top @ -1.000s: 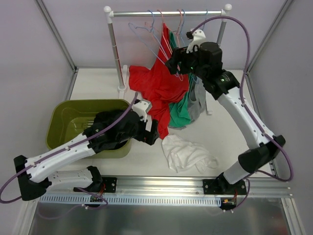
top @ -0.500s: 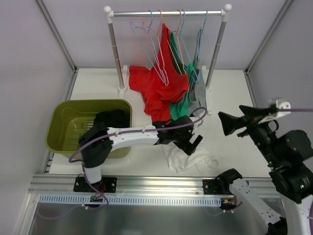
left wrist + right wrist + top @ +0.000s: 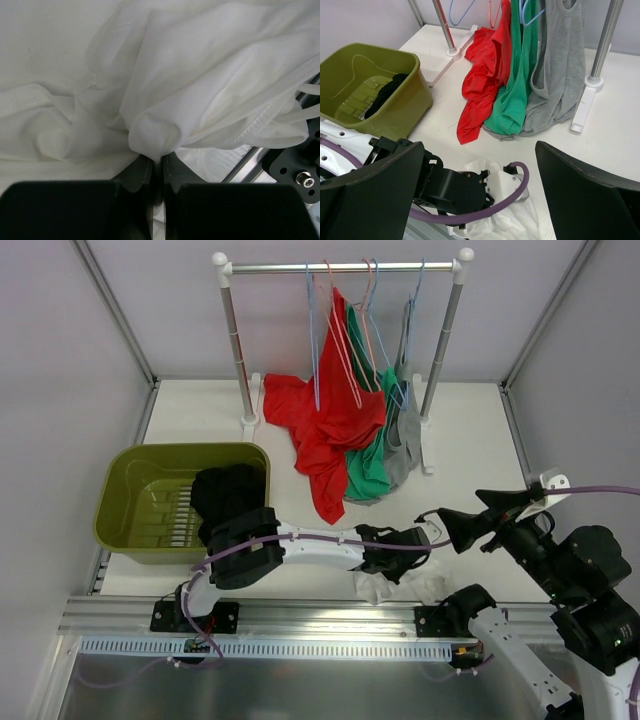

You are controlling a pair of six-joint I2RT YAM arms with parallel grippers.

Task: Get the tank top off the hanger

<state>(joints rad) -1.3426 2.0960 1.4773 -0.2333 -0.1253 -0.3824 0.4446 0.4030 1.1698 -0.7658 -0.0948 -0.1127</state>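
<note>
While left tool point(image 3: 157, 166) pinches white tank top point(image 3: 210, 75), right tool point(image 3: 479, 147) — jaws apart

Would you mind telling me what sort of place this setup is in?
Probably a lab test cell staged as a laundry corner: white walls, a clothes rack with hung tops, a green basket, and robot arms bolted to a rail.

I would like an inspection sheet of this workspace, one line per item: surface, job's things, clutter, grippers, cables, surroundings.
Surface: white table, white garment crumpled at near edge.
Job's things: grey tank top hanging on the rack, beside red garment and green garment.
Clutter: olive bin holding a black garment.
Grippers: left gripper shut on the white garment; right gripper open, empty.
Cables: purple cable along left arm.
Surroundings: grey walls.
</note>
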